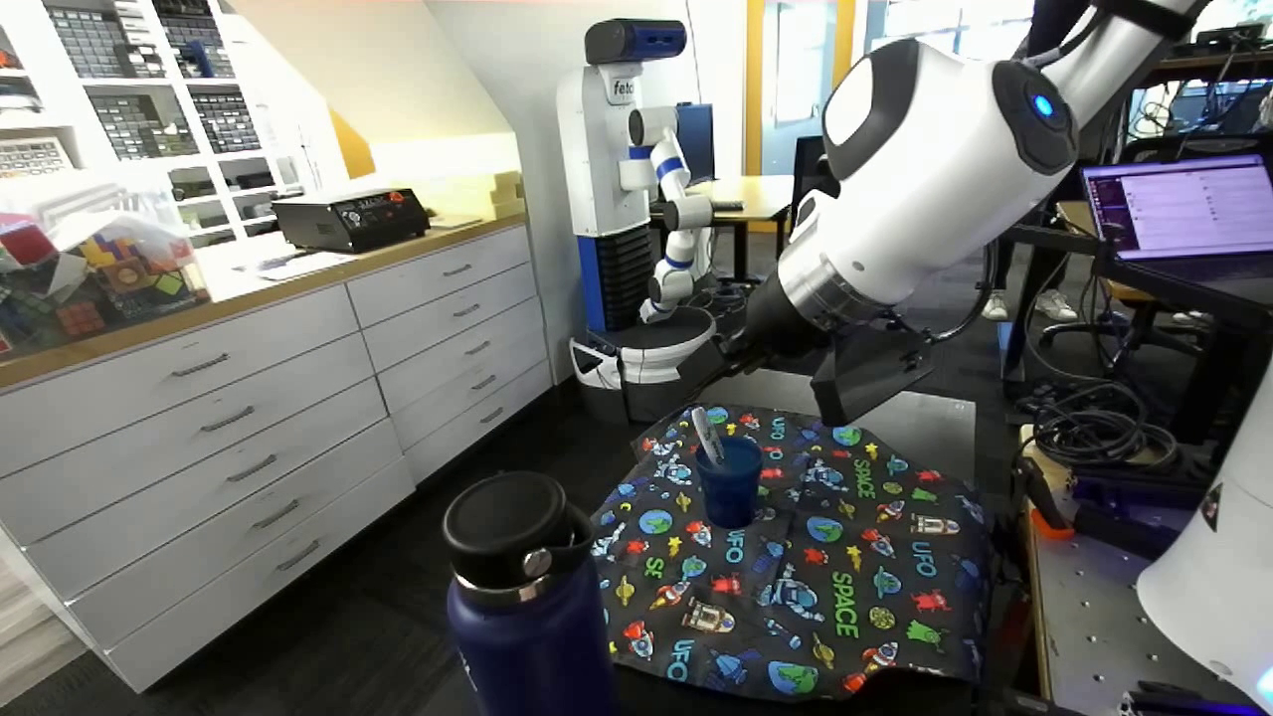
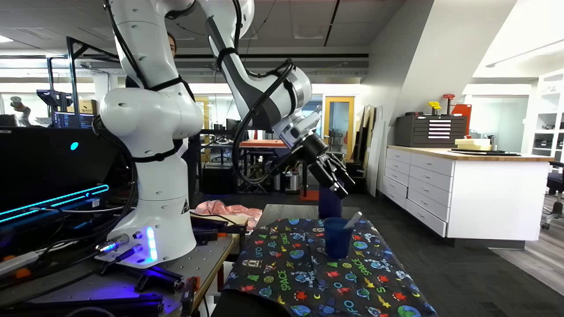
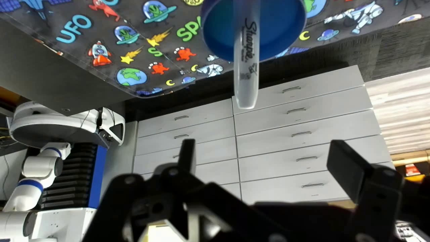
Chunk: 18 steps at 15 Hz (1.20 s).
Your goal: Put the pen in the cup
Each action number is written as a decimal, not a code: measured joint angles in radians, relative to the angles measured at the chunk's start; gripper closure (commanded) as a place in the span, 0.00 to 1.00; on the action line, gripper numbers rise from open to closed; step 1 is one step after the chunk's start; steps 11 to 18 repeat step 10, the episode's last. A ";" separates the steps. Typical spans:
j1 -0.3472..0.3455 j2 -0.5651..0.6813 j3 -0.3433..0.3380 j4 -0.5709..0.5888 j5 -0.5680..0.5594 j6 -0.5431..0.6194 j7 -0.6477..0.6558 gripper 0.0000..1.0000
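While the gripper hangs there spread wide, nothing in it, the pen is sitting in the blue cup, kinda tilted, one end poking past the rim.

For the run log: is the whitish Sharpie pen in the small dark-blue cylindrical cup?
In: the pen leans inside the cup, one end sticking out, in both exterior views.
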 measured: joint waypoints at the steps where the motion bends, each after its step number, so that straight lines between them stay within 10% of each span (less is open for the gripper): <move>1: -0.011 0.000 -0.001 0.000 0.032 0.017 -0.041 0.00; 18: -0.049 0.003 -0.005 0.000 0.138 0.062 -0.175 0.00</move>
